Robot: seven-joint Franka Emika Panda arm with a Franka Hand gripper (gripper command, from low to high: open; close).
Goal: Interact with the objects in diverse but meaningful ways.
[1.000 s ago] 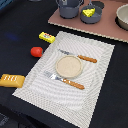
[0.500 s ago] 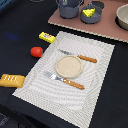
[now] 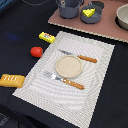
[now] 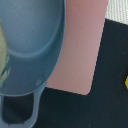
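In the exterior view, a yellow cheese wedge (image 3: 89, 12) lies in a small blue-grey pot (image 3: 94, 19) on the pink mat (image 3: 107, 27) at the back. A second blue-grey pot (image 3: 67, 9) stands beside it. A red tomato (image 3: 36, 51), a yellow red-marked packet (image 3: 47, 37) and an orange-brown bread loaf (image 3: 11, 80) lie on the dark table at the exterior view's left. The wrist view looks down close on a blue-grey pot (image 4: 35, 50) with its handle (image 4: 20, 107). No gripper fingers show in either view.
A striped placemat (image 3: 95, 80) holds a beige plate (image 3: 68, 66), a knife (image 3: 80, 57) and a fork (image 3: 65, 80) with orange handles. A grey bowl (image 3: 123, 17) sits at the back right. The wrist view shows the pink mat (image 4: 85, 50) and a yellow bit (image 4: 126, 82).
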